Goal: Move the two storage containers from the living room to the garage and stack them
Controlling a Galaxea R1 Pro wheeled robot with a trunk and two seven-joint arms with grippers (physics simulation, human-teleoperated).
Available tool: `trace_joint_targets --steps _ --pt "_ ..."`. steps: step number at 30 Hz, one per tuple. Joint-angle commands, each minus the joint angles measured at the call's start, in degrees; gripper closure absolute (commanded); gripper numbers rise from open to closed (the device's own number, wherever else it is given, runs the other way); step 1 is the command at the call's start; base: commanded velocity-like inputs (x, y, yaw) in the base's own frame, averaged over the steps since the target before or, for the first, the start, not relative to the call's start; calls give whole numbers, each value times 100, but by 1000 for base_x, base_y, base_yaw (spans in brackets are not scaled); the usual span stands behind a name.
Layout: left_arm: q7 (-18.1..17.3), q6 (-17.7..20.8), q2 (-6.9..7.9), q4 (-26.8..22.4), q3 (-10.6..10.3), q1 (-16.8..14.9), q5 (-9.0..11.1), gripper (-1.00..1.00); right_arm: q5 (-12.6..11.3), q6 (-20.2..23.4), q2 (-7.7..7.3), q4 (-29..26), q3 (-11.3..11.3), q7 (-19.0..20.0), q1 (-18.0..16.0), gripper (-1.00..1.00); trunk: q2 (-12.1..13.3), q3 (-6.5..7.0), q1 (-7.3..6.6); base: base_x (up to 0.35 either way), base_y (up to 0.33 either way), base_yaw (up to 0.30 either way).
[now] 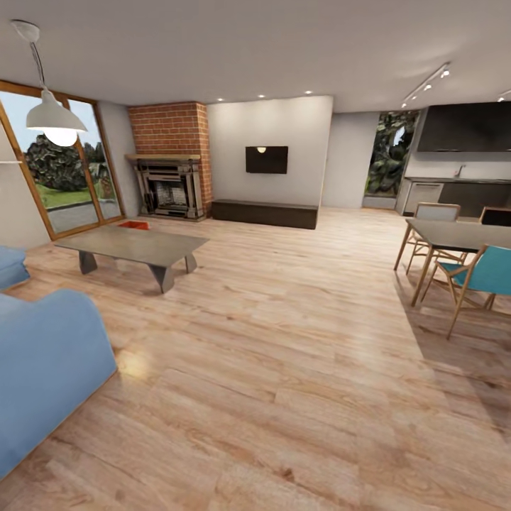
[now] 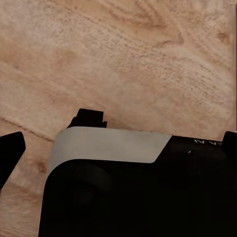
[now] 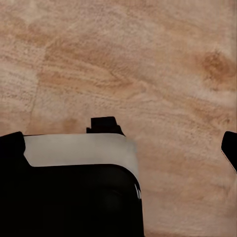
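I am in the living room, on light wood planking. One orange-red storage container lies far off at the left, low down behind the grey coffee table and in front of the brick fireplace; the table hides part of it. The garage and its floor are out of view. My left gripper hangs open over the planks, its black fingertips far apart with nothing held. My right gripper is open the same way, one fingertip showing at the frame's edge.
A blue sofa stands close at the left. A black TV hangs over a low dark console. A dining table with a teal chair is at the right. Glass doors line the left wall. Open planking runs ahead.
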Motion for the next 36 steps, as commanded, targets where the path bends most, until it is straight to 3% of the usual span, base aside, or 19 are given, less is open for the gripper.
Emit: trace_joint_targets --steps 1,36 --pt "5 -19 -1 7 28 -4 32 -100 -53 -29 3 16 48 -4 -6 -100 -2 -6 3 325 0 0" --pt "0 -10 -9 4 28 -4 32 -100 12 -11 -20 16 53 2 -6 -100 -2 -6 3 324 0 0"
